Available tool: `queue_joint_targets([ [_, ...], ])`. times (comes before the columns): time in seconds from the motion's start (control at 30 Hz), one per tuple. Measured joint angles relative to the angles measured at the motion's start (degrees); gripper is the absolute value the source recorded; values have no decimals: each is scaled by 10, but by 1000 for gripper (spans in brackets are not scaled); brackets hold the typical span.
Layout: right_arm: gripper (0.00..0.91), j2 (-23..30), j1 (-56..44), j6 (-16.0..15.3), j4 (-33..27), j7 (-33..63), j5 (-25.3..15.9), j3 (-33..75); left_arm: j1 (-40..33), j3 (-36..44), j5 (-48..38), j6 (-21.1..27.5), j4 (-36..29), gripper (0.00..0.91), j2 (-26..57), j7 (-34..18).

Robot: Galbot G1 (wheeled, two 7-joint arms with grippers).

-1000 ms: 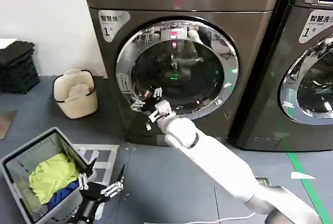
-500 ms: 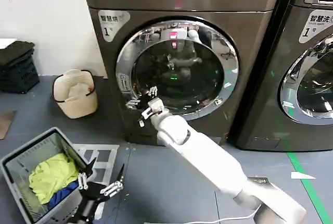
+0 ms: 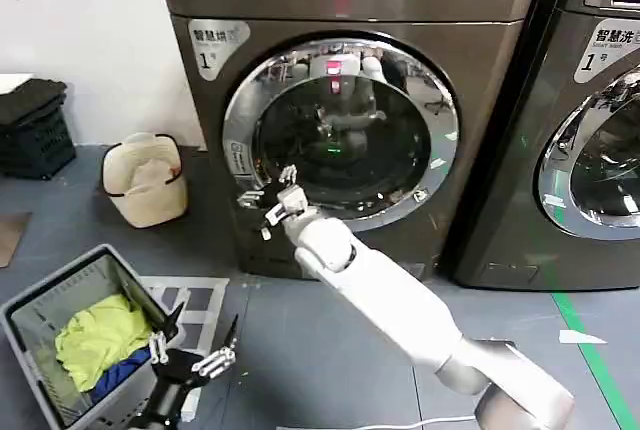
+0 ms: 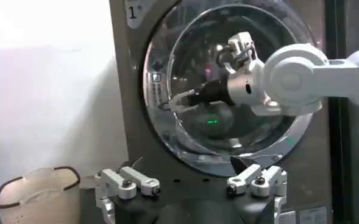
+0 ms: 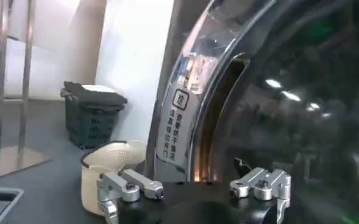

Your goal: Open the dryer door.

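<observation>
at door's left rim [image 3: 232, 145]: right gripper [image 3: 268, 200] open, apparently just short of recess.

The dryer [image 3: 360, 10] body is showing a brushed, dark metallic finish. The dryer door [image 3: 340, 128] ring, directly ahead of the right gripper [image 3: 268, 200] jaws, is gleaming as polished chrome around glossy dark glass. The right arm's shell [image 3: 390, 295] is appearing as smooth white plastic. The floor [image 3: 330, 350] is looking matt grey.
</observation>
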Motion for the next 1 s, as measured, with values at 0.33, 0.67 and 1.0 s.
queue_joint_targets([
  [0.33, 907, 11, 10, 10, -28, -7, -5, 0, 0, 1, 0, 0, 0, 907, 0, 0],
  [0.67, 907, 31, 20, 15, -56, -10, -13, 4, 0, 0, -1, 0, 0, 907, 0, 0],
  [1.0, 907, 44, 27, 15, -73, -12, -13, 9, 2, 0, -3, -2, 0, 907, 0, 0],
])
